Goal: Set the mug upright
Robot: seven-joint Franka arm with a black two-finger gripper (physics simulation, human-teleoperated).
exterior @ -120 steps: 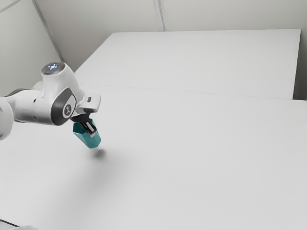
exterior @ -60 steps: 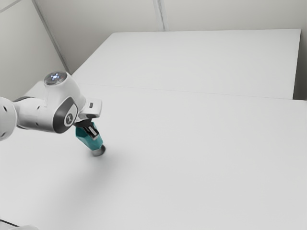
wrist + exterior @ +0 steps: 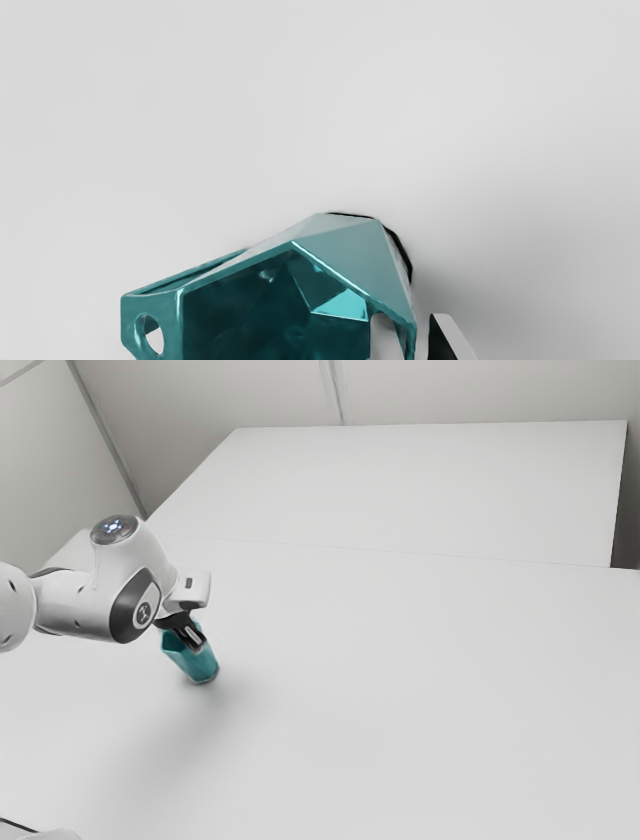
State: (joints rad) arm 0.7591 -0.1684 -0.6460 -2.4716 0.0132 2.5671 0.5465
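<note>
The teal faceted mug [image 3: 197,663] has its base down at the table and its open mouth up, looking slanted toward the exterior view's left; I cannot tell whether it is fully upright. My gripper [image 3: 194,642] is at its rim. In the wrist view, the gripper [image 3: 418,337] straddles the wall of the mug [image 3: 350,260], one finger inside the mouth and the other outside. A narrow gap separates the outer finger from the wall, so the gripper is open. The handle [image 3: 131,320], with a hole, lies on the side away from the fingers. Part of the mouth is cut off.
A broad white table [image 3: 400,700] surrounds the mug. Behind it is another pale flat surface [image 3: 420,490], with light walls beyond. A dark cable lies at the exterior view's lower left corner.
The mug came down with my hand until its base met the table, and it has tilted to a steeper stance. Over the last half second my hand has barely moved, while the mug's base swung under its mouth.
</note>
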